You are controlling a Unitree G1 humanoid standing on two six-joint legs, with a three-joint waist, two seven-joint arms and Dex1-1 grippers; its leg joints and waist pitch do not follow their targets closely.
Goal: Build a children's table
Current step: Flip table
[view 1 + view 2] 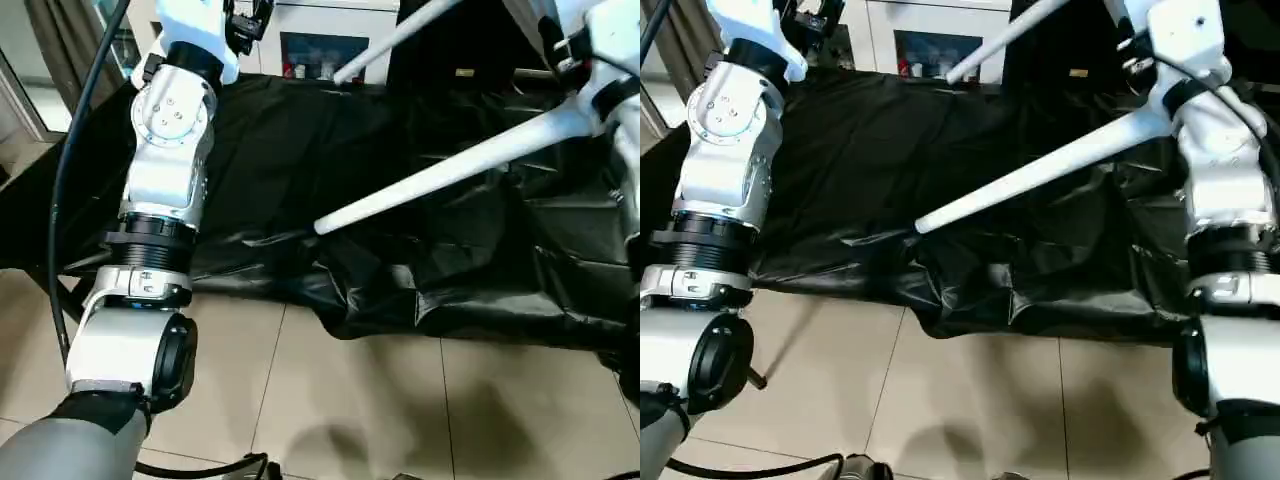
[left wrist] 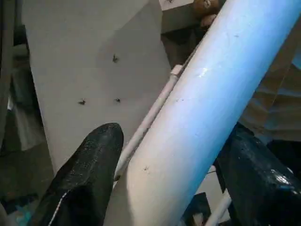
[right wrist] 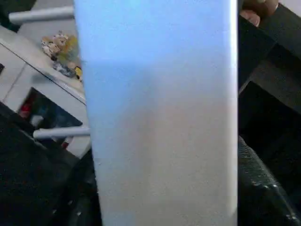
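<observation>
The black sheet [image 1: 940, 190] covers the work surface and serves as the reference. The children's table [image 1: 1040, 165] is raised above the sheet, with one long tapered leg slanting down toward the sheet's front edge and a second leg [image 1: 395, 40] slanting above its far edge, toward the white cabinet [image 1: 940, 30]. The left gripper [image 2: 164, 160] has its two black fingers [image 2: 89, 169] set on either side of a white leg. The right gripper [image 3: 164, 188] is at a broad white part of the table.
</observation>
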